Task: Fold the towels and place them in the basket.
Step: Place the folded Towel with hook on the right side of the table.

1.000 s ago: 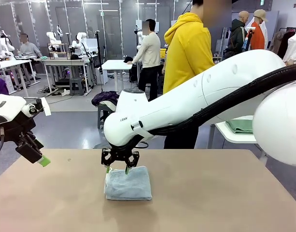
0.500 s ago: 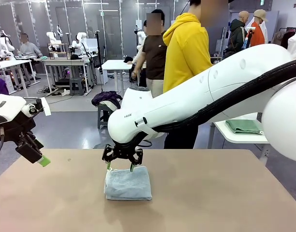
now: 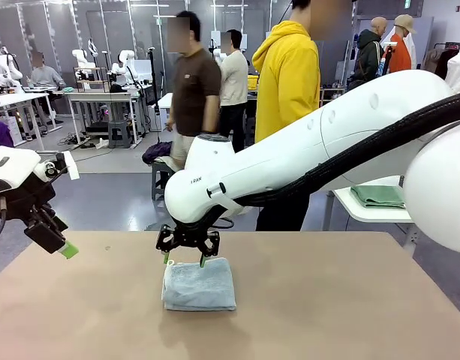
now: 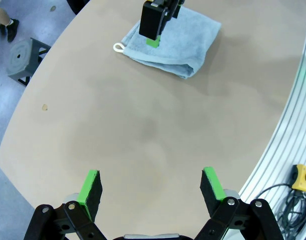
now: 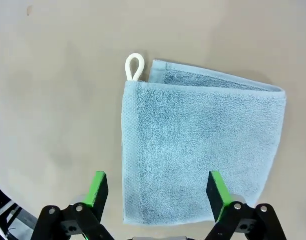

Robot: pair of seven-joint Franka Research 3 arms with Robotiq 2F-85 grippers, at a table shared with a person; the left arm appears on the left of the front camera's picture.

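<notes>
Workshop hall with white benches and other people fills the upper half of my front view; a tan table (image 3: 327, 315) spans the lower half.

(a) Right arm (image 3: 327, 142): a white casing sweeps from the right edge down to centre-left. Small dark print on it (image 3: 195, 181) is too fine to read whole; I make out "RAN".

(b) Person in a yellow hoodie (image 3: 290, 82), standing beyond the table's far edge, upper centre.

(c) Towel (image 3: 199, 285): pale grey-blue, folded into a rectangle, lying flat on the table left of centre.

(d) Right gripper (image 3: 184, 261): poised over the towel's far edge, jaws spread wide and holding nothing. I cannot tell whether the pads touch the cloth.

(e) Left gripper (image 4: 150, 186): at the left edge of the front view, well apart from the towel, jaws fully spread and empty over bare table.

(f) Green cloth (image 3: 377, 196) on a white side table, right edge.

(g) White loop tag (image 5: 134, 66) at one towel corner; no writing shows on it.

(h) Red-and-yellow button (image 4: 303, 176), lower right of the left wrist view.
</notes>
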